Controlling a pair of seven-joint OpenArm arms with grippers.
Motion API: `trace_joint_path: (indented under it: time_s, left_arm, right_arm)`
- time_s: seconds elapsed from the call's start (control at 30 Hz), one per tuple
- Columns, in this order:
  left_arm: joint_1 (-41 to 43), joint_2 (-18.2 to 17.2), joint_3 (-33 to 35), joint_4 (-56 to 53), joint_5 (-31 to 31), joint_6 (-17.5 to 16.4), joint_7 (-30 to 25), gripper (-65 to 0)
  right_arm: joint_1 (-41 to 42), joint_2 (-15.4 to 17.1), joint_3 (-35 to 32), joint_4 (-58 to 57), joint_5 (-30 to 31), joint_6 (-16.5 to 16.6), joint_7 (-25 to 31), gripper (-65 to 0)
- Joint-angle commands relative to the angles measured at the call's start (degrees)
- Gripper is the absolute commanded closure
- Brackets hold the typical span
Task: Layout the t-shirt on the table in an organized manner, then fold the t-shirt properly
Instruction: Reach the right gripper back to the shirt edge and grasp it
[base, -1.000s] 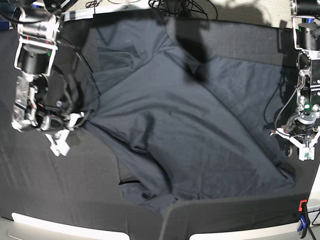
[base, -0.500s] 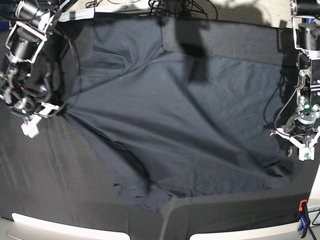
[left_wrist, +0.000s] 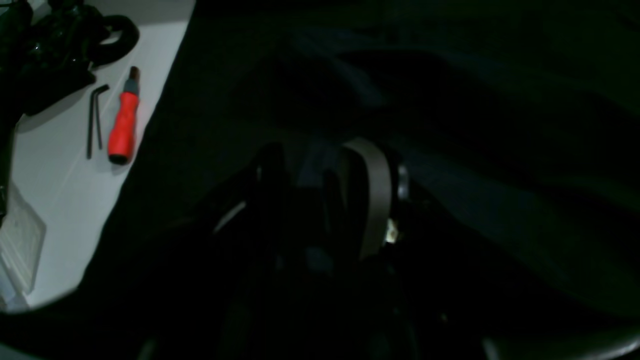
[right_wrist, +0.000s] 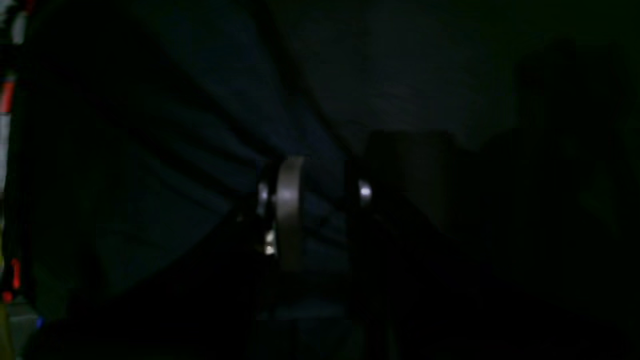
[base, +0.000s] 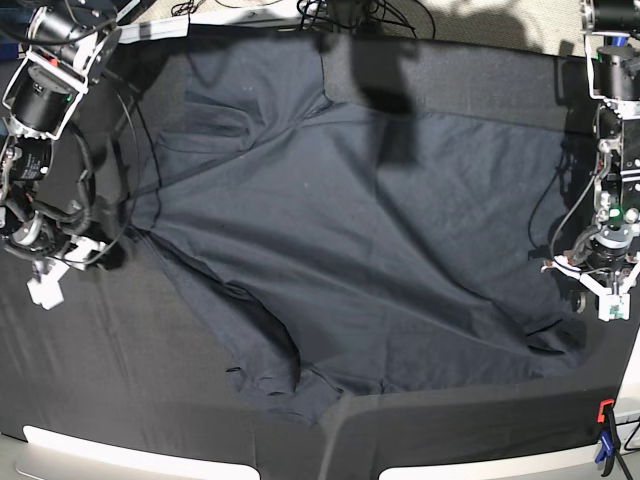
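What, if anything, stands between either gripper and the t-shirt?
Nothing visible. The right gripper sits beside the t-shirt at its edge, and the left gripper sits by the opposite edge. Only bare table cloth lies around them.

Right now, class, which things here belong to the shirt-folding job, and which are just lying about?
Belongs to the job:
- t-shirt, spread out but rumpled
- table
- left claw
- right claw

Just lying about:
- red-handled screwdriver
- hex key
- corner clamp
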Motion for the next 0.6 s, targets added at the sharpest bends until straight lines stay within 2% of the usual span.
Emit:
trace_joint_path:
  time_s: [0.0, 0.1, 0.23, 0.3, 0.37, 0.43, 0.57]
  left_arm:
    - [-1.2, -0.8, -0.4, 1.0, 0.0, 0.4, -1.8, -20.4]
    - [-1.2, -0.6, -0.4, 1.0, -0.1, 0.4, -1.8, -20.4]
    - [-1.2, -0.6, -0.4, 1.0, 0.0, 0.3, -1.7, -20.4]
    - [-1.2, -0.6, -0.4, 1.0, 0.0, 0.3, -1.7, -20.4]
    - [-1.2, -0.5, -0.4, 1.0, 0.0, 0.3, -1.7, -20.4]
    - [-1.2, -0.5, -0.4, 1.0, 0.0, 0.3, -1.7, -20.4]
    - [-1.2, -0.5, -0.4, 0.9, 0.0, 0.3, -1.6, -20.4]
  right_arm:
    - [3.0, 1.1, -1.2, 1.0, 1.8, 0.3, 1.3, -14.1]
    - [6.4, 0.5, -6.7, 1.0, 0.4, 0.3, 5.9, -14.1]
    - [11.2, 0.3, -16.6, 0.9, -7.3, 0.3, 11.5, -14.8]
    - [13.6, 0.2, -21.2, 0.7, -11.0, 0.3, 13.2, -21.6]
    - [16.0, 0.2, -25.0, -0.2, -14.3, 0.3, 16.6, -31.0]
    - [18.3, 0.2, -27.9, -2.7, -15.7, 0.3, 19.6, -37.6]
    - [23.9, -0.7, -30.2, -11.8, -15.8, -2.4, 21.7, -37.8]
